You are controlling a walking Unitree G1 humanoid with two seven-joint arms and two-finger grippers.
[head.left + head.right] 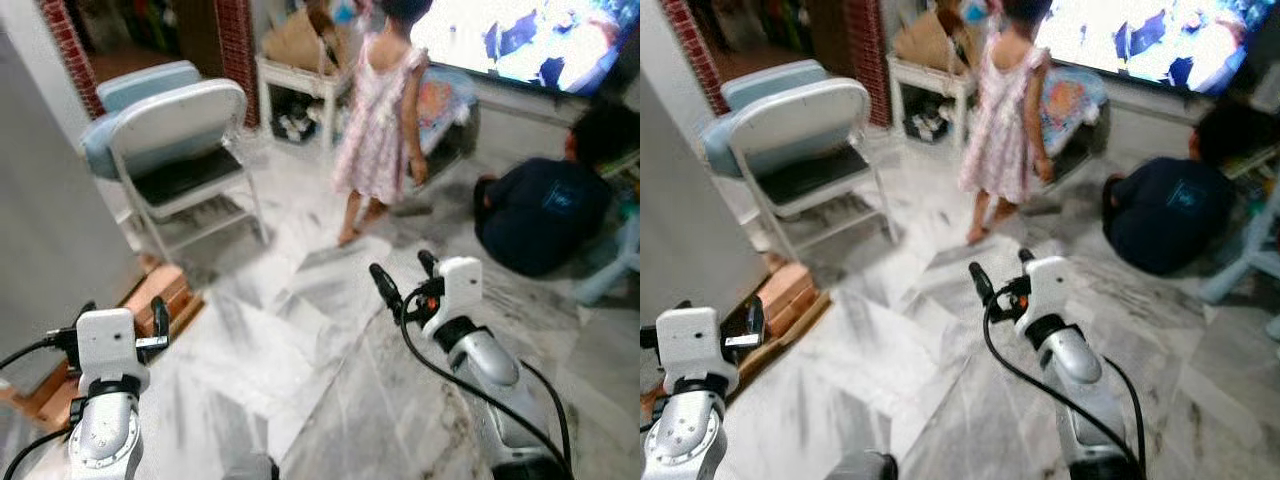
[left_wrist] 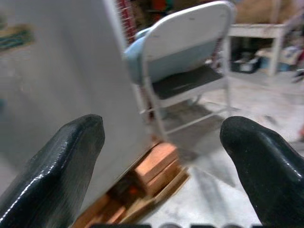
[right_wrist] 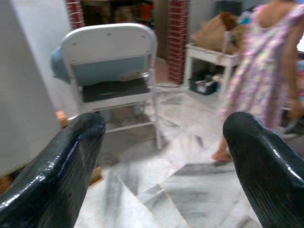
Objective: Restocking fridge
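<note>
Both grippers are held out over the marble floor [image 1: 330,360], left gripper [image 1: 122,317] at 8 o'clock and right gripper [image 1: 404,276] at 4 o'clock, jaws spread wide and nothing gripped. The fridge [image 1: 45,210] is seen as a grey wall at 9 o'clock, raised on bricks [image 1: 160,292] and just beside the left gripper. A folding chair [image 1: 175,150] stands at 11 o'clock; a person in a pink dress [image 1: 378,115] stands at 12 and another person [image 1: 545,205] is seated at 2, before a lit screen [image 1: 530,35].
</note>
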